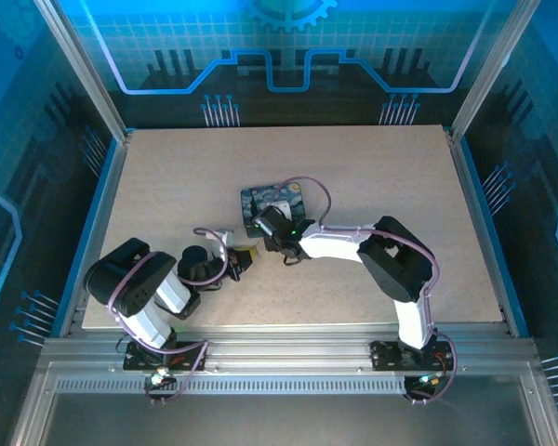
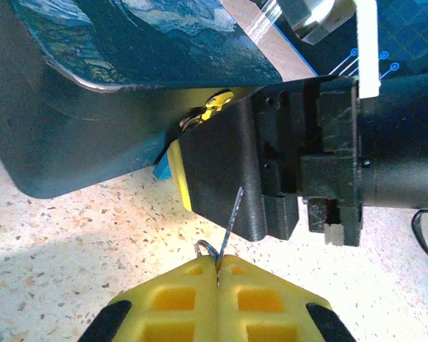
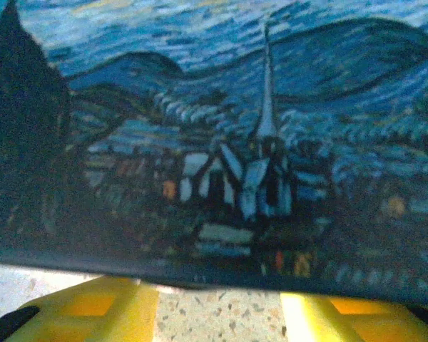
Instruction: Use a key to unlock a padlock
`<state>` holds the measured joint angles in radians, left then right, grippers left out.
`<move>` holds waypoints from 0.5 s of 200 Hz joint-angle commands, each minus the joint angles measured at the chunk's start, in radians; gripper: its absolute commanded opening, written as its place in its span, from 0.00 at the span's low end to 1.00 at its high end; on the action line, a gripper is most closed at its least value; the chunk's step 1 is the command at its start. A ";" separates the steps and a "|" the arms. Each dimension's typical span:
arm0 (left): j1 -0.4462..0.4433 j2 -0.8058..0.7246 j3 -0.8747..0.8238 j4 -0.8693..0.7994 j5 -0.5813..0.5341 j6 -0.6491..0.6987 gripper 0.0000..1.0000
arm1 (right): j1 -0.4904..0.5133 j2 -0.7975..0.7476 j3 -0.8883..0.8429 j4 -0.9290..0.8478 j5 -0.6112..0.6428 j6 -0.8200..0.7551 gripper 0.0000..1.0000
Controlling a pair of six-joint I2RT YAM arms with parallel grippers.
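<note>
Left gripper point(image 2: 217, 269) sits at the bottom centre of its wrist view, yellow fingers pressed tight together on the key point(image 2: 233, 214). The thin blade pokes up out of the seam, its ring point(image 2: 204, 249) just beside. Padlock point(image 2: 212, 105) in the upper centre, a brass glint tucked under the edge of the starry-night tin point(image 2: 93, 107). Right gripper point(image 3: 221, 313), low in its own view, fingers spread apart, bare table between them, tin right in front.

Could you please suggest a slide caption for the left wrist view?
Left claw pinches the key, pointing up toward the small padlock beside the painted tin.
</note>
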<state>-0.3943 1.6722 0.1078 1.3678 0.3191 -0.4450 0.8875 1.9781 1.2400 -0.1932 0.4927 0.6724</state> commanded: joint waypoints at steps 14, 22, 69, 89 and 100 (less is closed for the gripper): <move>0.008 -0.026 -0.030 0.031 -0.023 0.016 0.00 | 0.012 0.045 0.051 -0.021 0.073 0.040 0.49; 0.009 -0.029 -0.036 0.031 -0.026 0.016 0.00 | 0.012 0.053 0.057 -0.027 0.084 0.052 0.49; 0.009 -0.052 -0.060 0.031 -0.036 0.028 0.00 | 0.022 0.095 0.098 -0.036 0.097 0.073 0.49; 0.008 -0.051 -0.057 0.032 -0.035 0.028 0.00 | 0.026 0.111 0.121 -0.043 0.102 0.075 0.49; 0.008 -0.049 -0.057 0.031 -0.034 0.029 0.00 | 0.027 0.117 0.129 -0.044 0.105 0.078 0.47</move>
<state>-0.3935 1.6352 0.0628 1.3678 0.2928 -0.4423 0.8955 2.0689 1.3270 -0.2195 0.5598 0.7227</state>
